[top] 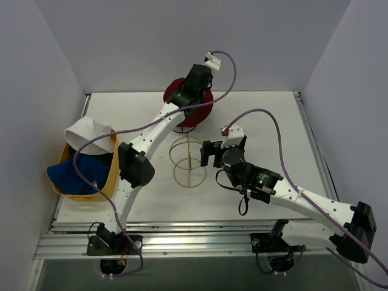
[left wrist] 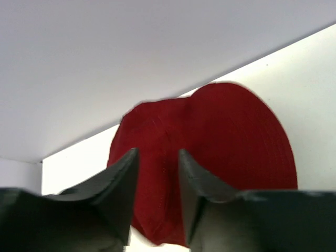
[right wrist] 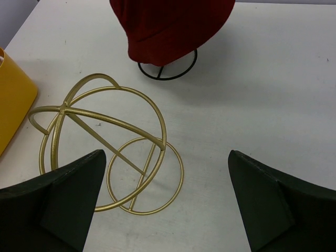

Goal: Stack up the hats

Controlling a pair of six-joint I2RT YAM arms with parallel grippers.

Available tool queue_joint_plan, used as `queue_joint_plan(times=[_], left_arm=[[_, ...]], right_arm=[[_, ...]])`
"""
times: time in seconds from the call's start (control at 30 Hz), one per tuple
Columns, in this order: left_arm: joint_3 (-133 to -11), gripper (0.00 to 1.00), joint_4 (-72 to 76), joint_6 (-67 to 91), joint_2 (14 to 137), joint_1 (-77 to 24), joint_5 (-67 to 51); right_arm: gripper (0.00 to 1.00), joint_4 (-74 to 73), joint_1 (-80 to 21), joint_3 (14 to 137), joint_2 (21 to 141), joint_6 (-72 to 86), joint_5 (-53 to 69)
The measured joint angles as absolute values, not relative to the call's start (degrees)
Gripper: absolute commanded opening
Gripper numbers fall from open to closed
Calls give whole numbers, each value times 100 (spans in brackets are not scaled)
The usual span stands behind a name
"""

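Note:
A dark red bucket hat (top: pixel 195 114) sits over a black wire frame at the back centre; it also shows in the left wrist view (left wrist: pixel 231 142) and the right wrist view (right wrist: pixel 173 23). My left gripper (top: pixel 193 85) is right above it, its jaws (left wrist: pixel 157 152) partly open with no fold of the red fabric gripped between them. A white bucket hat (top: pixel 88 130) and a blue hat (top: pixel 76 174) lie in the yellow tub. The red baseball cap is not in view. My right gripper (top: pixel 211 154) is wide open and empty (right wrist: pixel 167 155), just right of the gold frame.
A gold wire sphere frame (top: pixel 189 160) stands mid-table, also in the right wrist view (right wrist: pixel 100 142). The yellow tub (top: pixel 112 176) sits at the left edge by the wall. The black frame's ring base (right wrist: pixel 168 68) shows under the red hat. Walls enclose the back and both sides.

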State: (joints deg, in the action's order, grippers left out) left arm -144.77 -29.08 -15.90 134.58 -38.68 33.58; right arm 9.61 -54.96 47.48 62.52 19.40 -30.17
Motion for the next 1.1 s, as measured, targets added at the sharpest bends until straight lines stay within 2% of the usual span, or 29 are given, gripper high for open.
queue_joint_plan(times=[0.23, 0.3, 0.37, 0.6, 0.73, 0.77, 0.87, 0.93, 0.97, 1.0, 1.1], left_arm=[[-14306, 61, -3017, -1347, 13227, -3863, 3037], [-14167, 62, -3114, -1170, 12986, -3861, 2897], [-14035, 67, -3236, -967, 12678, -3857, 2757], [-13434, 67, -3885, 150, 11111, -3662, 2294], [-11616, 71, -3673, 939, 9561, -3450, 2126], [-10965, 72, -3542, 1140, 9100, -3428, 2043], [-9196, 77, -3026, 1678, 8044, -3433, 1697], [-8158, 85, -2792, 1975, 7524, -3446, 1448], [-7721, 99, -2628, 2099, 7325, -3446, 1367], [-7367, 94, -2593, 2204, 7168, -3446, 1319], [-6755, 94, -2526, 2464, 6825, -3472, 1356]], right_arm=[[96, 943, -5522, 4764, 6252, 1949, -3022], [95, 926, -5522, 4781, 6246, 1968, -3041], [93, 919, -5522, 4779, 6213, 1964, -3009], [88, 1216, -5103, 4729, 5839, 1984, -2598], [76, 1479, -3465, 5094, 6434, 2434, -1411], [67, 1599, -3138, 5196, 6632, 2561, -1116], [61, 1916, -2156, 5651, 7566, 2934, -69], [61, 2095, -1857, 5981, 8235, 3098, 495], [60, 2231, -1750, 6114, 8541, 3179, 797], [60, 2386, -1673, 6208, 8816, 3264, 1041], [60, 2799, -1496, 6473, 9640, 3533, 1712]])
